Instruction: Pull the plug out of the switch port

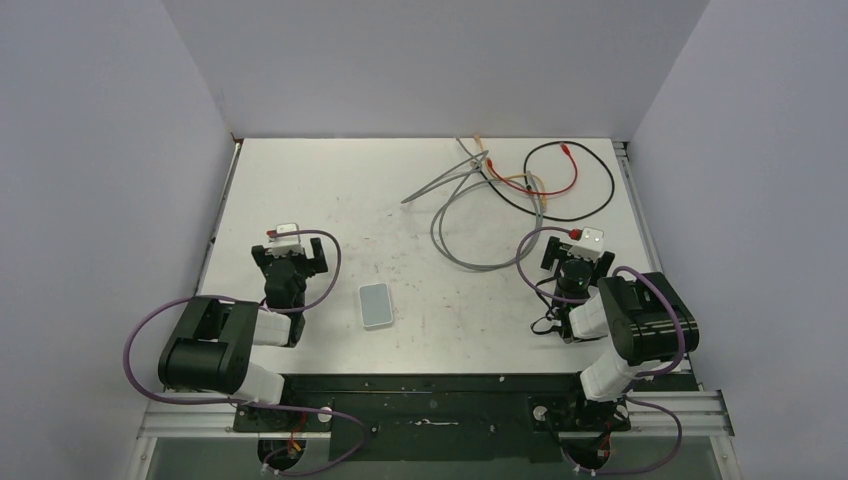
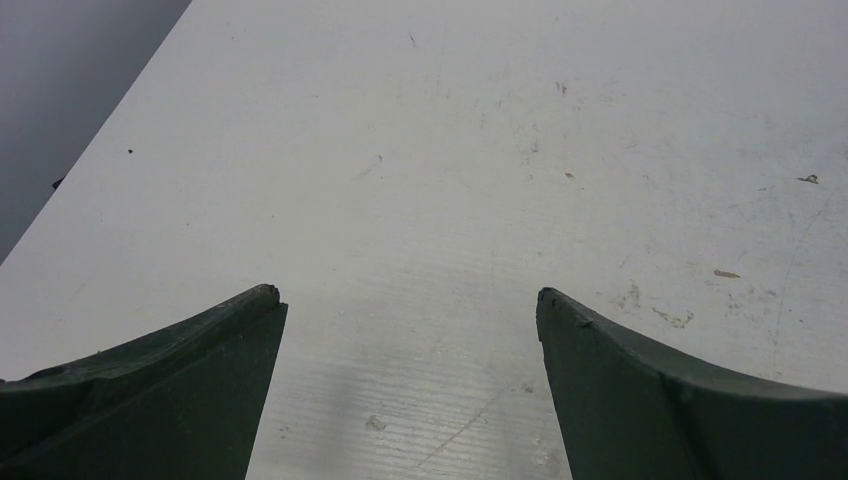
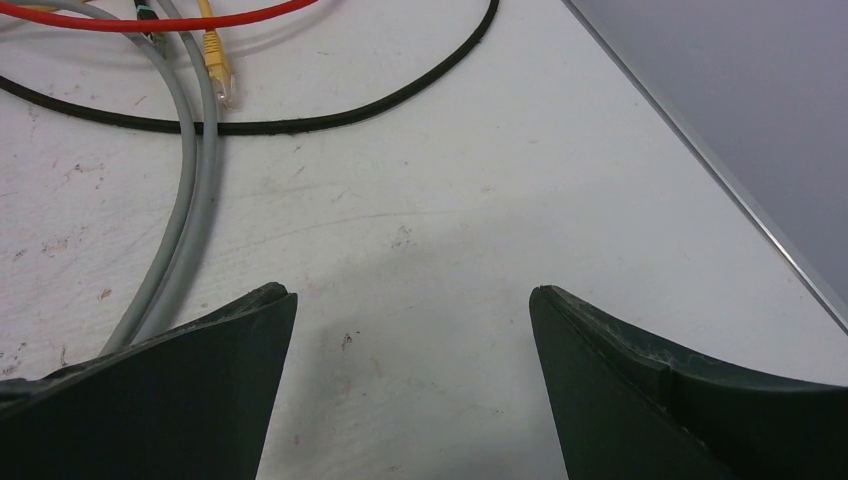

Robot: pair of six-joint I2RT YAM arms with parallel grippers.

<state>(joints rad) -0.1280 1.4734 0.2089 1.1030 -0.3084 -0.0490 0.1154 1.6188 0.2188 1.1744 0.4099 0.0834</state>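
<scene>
Two arms reach over a white table (image 1: 300, 180); the left gripper (image 2: 405, 295) and the right gripper (image 3: 410, 290) each hang low over bare tabletop with their jaws spread wide apart. Loose grey cables (image 1: 436, 235), a black cable (image 1: 611, 180) and a red cable (image 1: 574, 178) lie at the far right, well apart from the small pale box (image 1: 376, 305), which lies flat between the arms, nearer the left one; its port cannot be made out. A yellow plug (image 3: 215, 60) rests beside the grey cables, ahead of the right gripper.
</scene>
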